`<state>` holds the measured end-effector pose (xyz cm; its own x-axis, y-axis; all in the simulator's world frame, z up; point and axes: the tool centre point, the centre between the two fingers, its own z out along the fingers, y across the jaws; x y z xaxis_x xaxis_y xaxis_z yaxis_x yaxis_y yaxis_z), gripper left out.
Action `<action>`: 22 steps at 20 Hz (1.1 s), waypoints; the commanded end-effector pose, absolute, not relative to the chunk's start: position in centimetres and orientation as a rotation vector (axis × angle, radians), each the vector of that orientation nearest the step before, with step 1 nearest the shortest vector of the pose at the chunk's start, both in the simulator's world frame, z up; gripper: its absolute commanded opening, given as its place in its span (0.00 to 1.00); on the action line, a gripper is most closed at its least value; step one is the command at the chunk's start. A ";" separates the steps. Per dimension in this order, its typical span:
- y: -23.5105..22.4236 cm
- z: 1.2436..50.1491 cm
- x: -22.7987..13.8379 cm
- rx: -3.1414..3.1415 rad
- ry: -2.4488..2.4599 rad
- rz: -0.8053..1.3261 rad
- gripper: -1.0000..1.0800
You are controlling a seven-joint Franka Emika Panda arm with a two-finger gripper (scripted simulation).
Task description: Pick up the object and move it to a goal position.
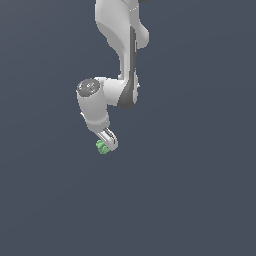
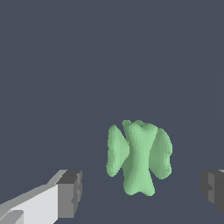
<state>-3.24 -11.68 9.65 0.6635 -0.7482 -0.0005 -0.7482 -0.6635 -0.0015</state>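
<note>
The object is a small bright green knobbly blob point(image 1: 102, 147) on the dark grey floor, just below the white arm's hand in the exterior view. In the wrist view the green blob point(image 2: 138, 156) stands between the two grey finger pads point(image 2: 70, 194), with a clear gap on each side. My gripper point(image 1: 108, 144) is open around the blob and touches it on neither side. One finger shows only at the picture's edge in the wrist view.
The white arm point(image 1: 120, 60) comes down from the top of the exterior view. The flat dark grey floor point(image 1: 190, 200) stretches all around.
</note>
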 end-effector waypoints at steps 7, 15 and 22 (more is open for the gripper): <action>-12.3 9.2 -3.5 -2.837 1.350 0.001 0.96; -12.3 6.3 -3.7 -2.834 1.356 0.000 0.96; -12.3 4.2 -3.6 -2.833 1.358 0.000 0.96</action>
